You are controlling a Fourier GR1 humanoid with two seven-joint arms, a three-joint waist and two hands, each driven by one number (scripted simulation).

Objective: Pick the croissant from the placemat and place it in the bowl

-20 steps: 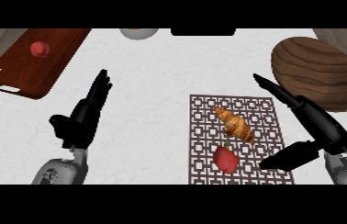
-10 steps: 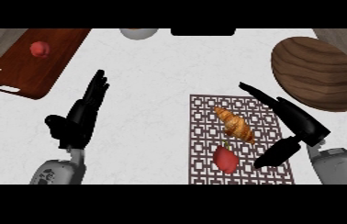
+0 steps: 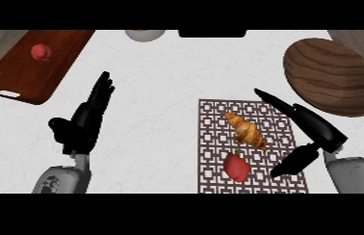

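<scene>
both robot hands are spread open and neither holds anything, but the right robot hand (image 3: 310, 133) has shifted since a second ago: it has slid in from the mat's right edge toward the croissant (image 3: 246, 130), its long fingers now reaching over the upper right part of the placemat (image 3: 213, 154) and its thumb angled in low beside the red fruit (image 3: 237, 165). the croissant has not moved; it lies diagonally near the middle of the placemat, just above the red fruit and not yet touched. the wooden bowl (image 3: 328, 75) sits on the counter (image 3: 171, 75) up and to the right, near the mat. the left robot hand (image 3: 84, 118) rests open at the left, fingers up. this reads as the approach closing in, with the grasp itself yet to come.
</scene>
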